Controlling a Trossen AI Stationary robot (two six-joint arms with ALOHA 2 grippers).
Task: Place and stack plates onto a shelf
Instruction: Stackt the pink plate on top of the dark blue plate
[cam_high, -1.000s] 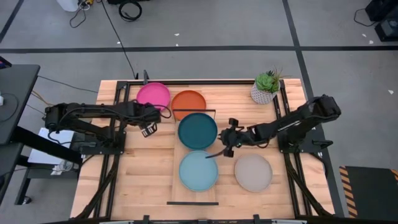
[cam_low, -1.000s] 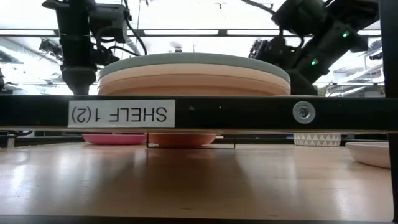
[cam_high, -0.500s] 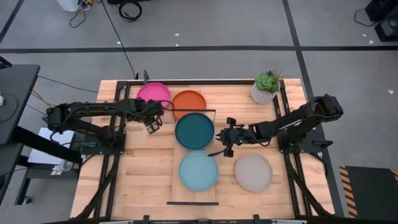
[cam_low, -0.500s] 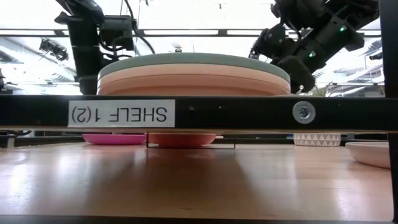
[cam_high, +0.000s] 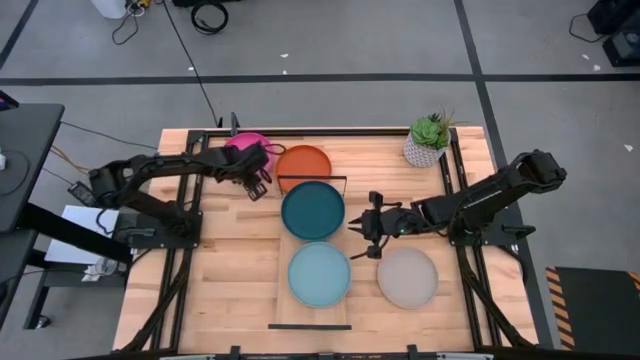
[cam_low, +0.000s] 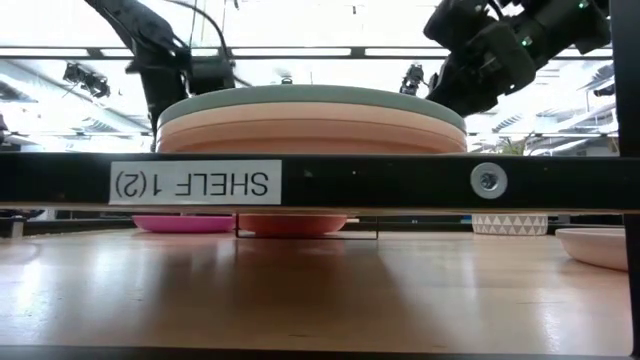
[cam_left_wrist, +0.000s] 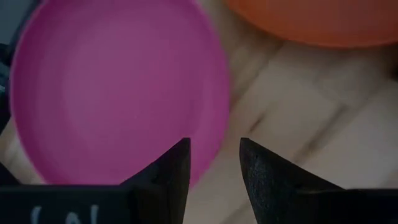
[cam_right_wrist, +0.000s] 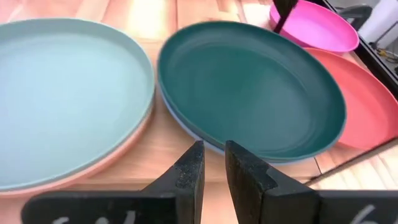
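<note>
wooden table (cam_high: 230, 270), stacked plates (cam_high: 314, 210) on shelf (cam_high: 283, 300)

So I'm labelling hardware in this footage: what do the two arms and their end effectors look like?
Both arms are dark, slim and jointed, with black cables running along them. The left end effector has two flat, dark, wedge-shaped fingers; the right end effector has the same pair. White markings show on each wrist's dark body. Small green lights glow on the right arm.

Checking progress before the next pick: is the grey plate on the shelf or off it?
Off: the grey plate lies on the table beside the shelf.
</note>
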